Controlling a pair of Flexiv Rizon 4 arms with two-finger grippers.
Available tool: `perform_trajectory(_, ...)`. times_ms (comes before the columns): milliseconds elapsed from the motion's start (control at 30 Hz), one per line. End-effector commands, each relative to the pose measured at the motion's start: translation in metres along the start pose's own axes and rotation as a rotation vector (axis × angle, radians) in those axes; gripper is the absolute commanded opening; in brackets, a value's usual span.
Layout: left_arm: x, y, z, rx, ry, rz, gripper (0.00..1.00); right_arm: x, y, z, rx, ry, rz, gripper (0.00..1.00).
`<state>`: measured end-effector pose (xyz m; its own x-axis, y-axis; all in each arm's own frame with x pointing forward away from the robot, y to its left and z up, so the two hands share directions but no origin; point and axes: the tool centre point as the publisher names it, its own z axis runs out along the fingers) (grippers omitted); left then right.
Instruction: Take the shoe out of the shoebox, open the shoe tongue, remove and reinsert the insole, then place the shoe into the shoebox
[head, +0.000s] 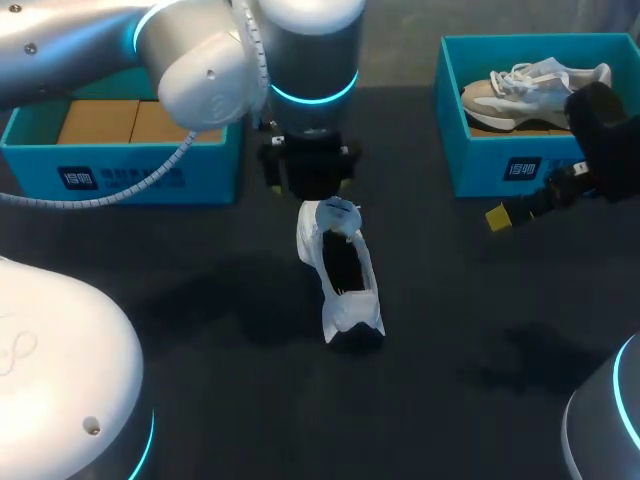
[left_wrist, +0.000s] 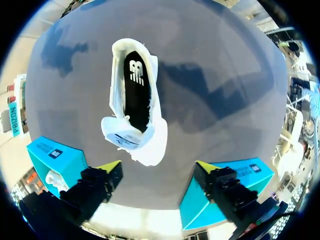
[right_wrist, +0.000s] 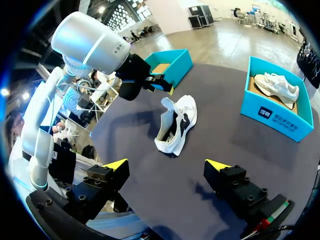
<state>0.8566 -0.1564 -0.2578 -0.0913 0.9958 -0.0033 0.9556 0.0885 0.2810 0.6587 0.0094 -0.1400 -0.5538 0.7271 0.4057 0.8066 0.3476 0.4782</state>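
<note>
Table: a dark tabletop carried two teal boxes and one loose shoe.
Left shoebox: it stood at the far left, showing only a brown cardboard liner inside.
Right shoebox: it stood at the far right, with a pale second sneaker lying in it.
Shoe: the white shoe lay on the table near the middle, out of both boxes, running lengthwise from far to near.
Left gripper: it hung just above the shoe's far end, its fingers spread wide and holding nothing.
Right gripper: it waited at the right, near the right shoebox and well apart from the shoe, also wide and empty.
Tongue: it was folded back at the far end, leaving the mouth open.
Insole: the black insole lay flat inside the shoe.
Handling: the shoe looked light, with a soft upper that would buckle under a pinch and a stiffer sole. The insole was probably thin and floppy.
Grip: the insole's exposed edge seemed the best hold for it, and the heel collar for lifting the shoe.
</note>
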Motion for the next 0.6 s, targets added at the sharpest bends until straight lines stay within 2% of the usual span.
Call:
perform_trajectory(33,-0.007,0.008,0.010,0.013,-0.006,0.023,0.48,0.000,0.003,0.002,0.005,-0.001,0.003,1.00)
perform_trajectory(67,-0.009,0.010,0.012,0.012,-0.006,0.026,0.38,0.000,0.003,0.002,0.005,-0.001,0.003,1.00)
perform_trajectory(100,-0.011,0.012,0.014,0.012,-0.010,0.031,0.37,0.000,0.003,0.002,0.005,-0.001,0.003,1.00)
perform_trajectory(233,-0.020,0.014,0.022,0.034,-0.018,0.058,0.40,0.000,0.003,0.002,0.005,-0.001,0.003,1.00)
perform_trajectory(400,-0.032,0.011,0.031,0.053,-0.023,0.085,0.38,0.000,0.003,0.002,0.005,-0.001,0.003,1.00)
perform_trajectory(600,-0.034,-0.003,0.038,0.085,-0.028,0.102,0.38,0.000,0.003,0.002,0.005,-0.001,0.003,1.00)
